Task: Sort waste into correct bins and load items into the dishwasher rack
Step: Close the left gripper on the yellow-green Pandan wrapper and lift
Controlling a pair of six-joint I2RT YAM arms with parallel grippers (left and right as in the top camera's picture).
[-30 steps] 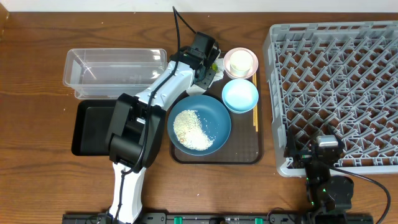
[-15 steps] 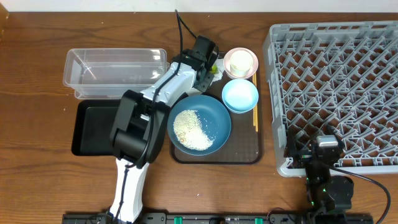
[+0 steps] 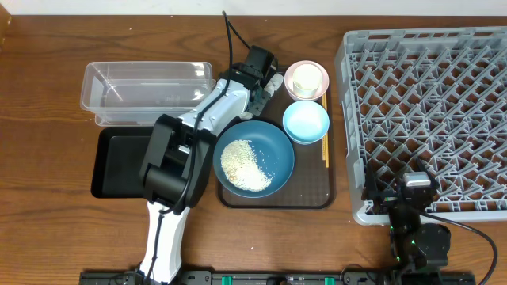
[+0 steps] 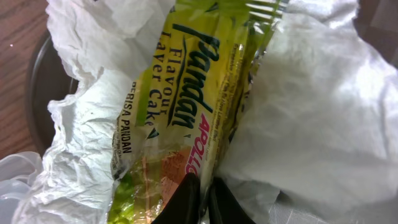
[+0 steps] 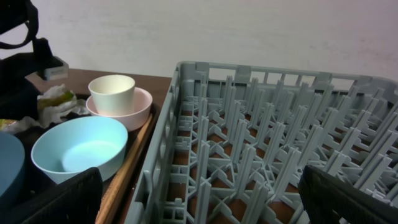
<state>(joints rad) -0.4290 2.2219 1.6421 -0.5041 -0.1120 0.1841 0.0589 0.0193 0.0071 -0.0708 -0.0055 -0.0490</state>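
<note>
Left wrist view: snack wrapper [image 4: 186, 106] lies lengthwise up-frame, left end effector [image 4: 204, 190] pinching its near end.

my left arm [image 3: 212, 104] stretched far up the table, left gripper [image 4: 204, 198] pinched tight on the snack wrapper [image 4: 186, 93] (fingertips almost meeting), my right arm [image 3: 416, 236] folded low at the near edge, right gripper [image 5: 199, 200] spread wide

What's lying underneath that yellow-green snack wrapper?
A crumpled white napkin lies under the wrapper. Whatever is beneath the napkin is covered; only a dark tray edge peeks out.
</note>
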